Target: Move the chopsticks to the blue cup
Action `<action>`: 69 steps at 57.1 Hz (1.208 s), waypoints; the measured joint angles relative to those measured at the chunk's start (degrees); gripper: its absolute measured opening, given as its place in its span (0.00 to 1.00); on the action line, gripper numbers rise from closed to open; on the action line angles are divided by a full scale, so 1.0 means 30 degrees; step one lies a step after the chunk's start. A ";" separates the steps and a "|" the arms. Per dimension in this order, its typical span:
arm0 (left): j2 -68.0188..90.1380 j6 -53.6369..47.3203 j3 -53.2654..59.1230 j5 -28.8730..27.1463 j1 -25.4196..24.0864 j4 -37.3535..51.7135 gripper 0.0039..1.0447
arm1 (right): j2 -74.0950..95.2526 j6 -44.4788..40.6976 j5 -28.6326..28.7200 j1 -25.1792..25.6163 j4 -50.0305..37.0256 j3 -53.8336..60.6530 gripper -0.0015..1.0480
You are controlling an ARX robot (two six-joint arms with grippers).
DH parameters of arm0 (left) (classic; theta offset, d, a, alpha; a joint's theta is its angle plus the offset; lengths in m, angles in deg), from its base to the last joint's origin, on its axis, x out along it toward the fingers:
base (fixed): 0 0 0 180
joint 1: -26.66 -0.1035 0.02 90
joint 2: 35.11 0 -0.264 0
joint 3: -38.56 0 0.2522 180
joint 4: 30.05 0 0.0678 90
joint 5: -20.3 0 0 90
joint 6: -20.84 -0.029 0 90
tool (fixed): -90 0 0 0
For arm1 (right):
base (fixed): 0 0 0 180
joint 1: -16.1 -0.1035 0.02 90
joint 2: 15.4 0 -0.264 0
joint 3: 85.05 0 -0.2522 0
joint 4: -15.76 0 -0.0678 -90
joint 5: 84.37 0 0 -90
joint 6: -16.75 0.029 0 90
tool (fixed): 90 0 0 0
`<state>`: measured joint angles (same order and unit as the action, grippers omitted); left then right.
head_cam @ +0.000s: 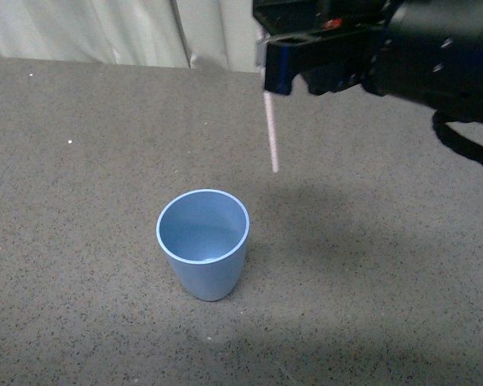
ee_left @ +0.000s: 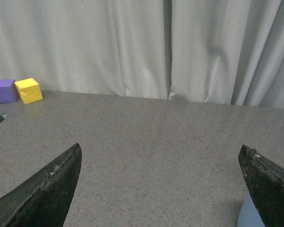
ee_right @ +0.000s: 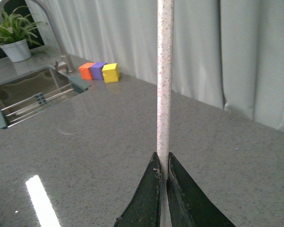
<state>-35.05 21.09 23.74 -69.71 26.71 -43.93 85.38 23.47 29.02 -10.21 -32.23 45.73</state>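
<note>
The blue cup (head_cam: 203, 241) stands upright and empty on the grey counter, near the middle of the front view. My right gripper (head_cam: 267, 76) is high at the top right, shut on the chopsticks (head_cam: 270, 133), a pale stick hanging almost straight down with its tip above and to the right of the cup's rim, apart from it. In the right wrist view the stick (ee_right: 164, 80) runs out from between the closed fingers (ee_right: 149, 189). My left gripper (ee_left: 161, 156) is open and empty; a bit of the cup (ee_left: 248, 215) shows beside one finger.
The speckled grey counter (head_cam: 80, 241) spreads around the cup, with pale curtains behind. Orange, purple and yellow blocks (ee_right: 100, 71) sit beside a steel sink (ee_right: 28, 94) with a tap and a potted plant (ee_right: 9, 35). The blocks also show in the left wrist view (ee_left: 16, 91).
</note>
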 joint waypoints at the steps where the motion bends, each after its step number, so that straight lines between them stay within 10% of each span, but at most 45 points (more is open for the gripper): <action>1: 0.0000 0.0000 0.0000 0.0007 0.0000 0.0000 0.94 | 0.0335 0.0117 0.0117 -0.0211 -0.0160 -0.0146 0.01; 50: 0.0000 0.0000 0.0000 0.0000 0.0000 0.0000 0.94 | 0.4896 0.0255 0.0357 -0.1836 -0.0007 -0.1209 0.01; 69: 0.0000 0.0000 0.0000 0.0000 0.0000 0.0000 0.94 | 0.0663 0.0576 -0.0299 -0.0809 0.1384 0.1690 0.74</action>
<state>-35.05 21.09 23.74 -69.71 26.71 -43.93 87.36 25.19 28.13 -12.63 -28.08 50.80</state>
